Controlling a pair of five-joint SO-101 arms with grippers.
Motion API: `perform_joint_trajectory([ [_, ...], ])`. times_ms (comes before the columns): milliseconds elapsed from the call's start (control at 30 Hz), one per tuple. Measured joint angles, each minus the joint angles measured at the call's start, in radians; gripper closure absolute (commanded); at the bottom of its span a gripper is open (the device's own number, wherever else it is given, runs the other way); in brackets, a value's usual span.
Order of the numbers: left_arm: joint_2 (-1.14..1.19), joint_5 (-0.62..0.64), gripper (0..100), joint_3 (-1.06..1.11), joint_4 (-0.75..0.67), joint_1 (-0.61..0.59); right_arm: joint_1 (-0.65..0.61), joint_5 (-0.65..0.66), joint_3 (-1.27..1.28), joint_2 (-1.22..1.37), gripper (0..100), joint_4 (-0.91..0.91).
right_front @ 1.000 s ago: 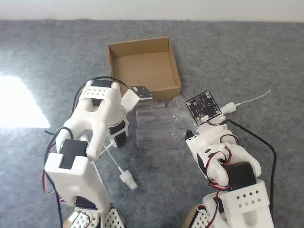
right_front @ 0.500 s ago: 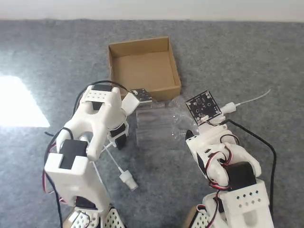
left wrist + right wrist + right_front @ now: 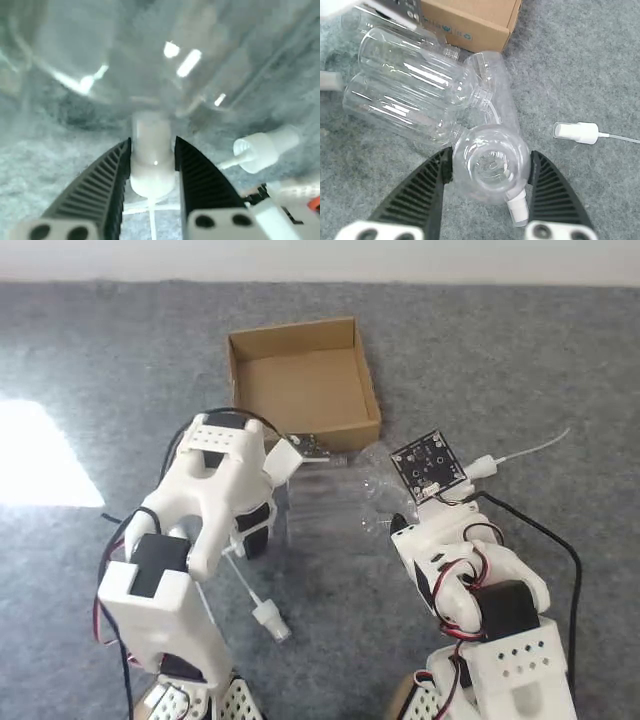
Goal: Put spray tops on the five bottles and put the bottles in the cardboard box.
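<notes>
My left gripper [image 3: 152, 144] is pinching a top [image 3: 151, 167]: both jaws press against its white sides, and the blurred clear wall of a bottle hangs right over it. A spare top [image 3: 260, 147] lies on the grey tabletop just beside those jaws, its thin tube pointing back toward them.

My right gripper [image 3: 491, 154] clasps a bottle [image 3: 492, 170], one jaw lying against each side of its round clear body, which I see end-on. A small white top [image 3: 520, 210] pokes out from behind that bottle; I cannot tell whether it sits on the neck or lies on the tabletop beyond.

The other bottles [image 3: 415, 75] [image 3: 325, 495] lie on their sides in a cluster, touching one another, with open necks. From above they sit between my two arms, just in front of the box [image 3: 300, 385]. The box stands open near the far edge of the tabletop, about midway along it, its near wall touching the cluster.

A right top [image 3: 483, 466] lies beside my right wrist, its tube trailing toward the right edge. A front top [image 3: 270, 618] lies near the front edge, close to my left arm's base.
</notes>
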Motion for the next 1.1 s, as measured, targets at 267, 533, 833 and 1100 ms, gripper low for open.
perform_joint_trajectory([
  [267,-0.201,0.000,94,-0.035,0.104,0.000,0.000,0.000,0.000,0.000,87.4,0.000],
  [533,-0.344,0.000,94,-0.035,0.144,0.000,0.000,0.000,0.000,0.000,87.4,0.000],
  [833,-0.523,0.118,94,-0.035,0.146,0.000,0.000,0.000,0.000,0.000,87.4,0.000],
  [1100,-0.674,0.133,95,-0.035,0.147,0.000,0.000,0.000,0.000,0.000,87.3,0.000],
])
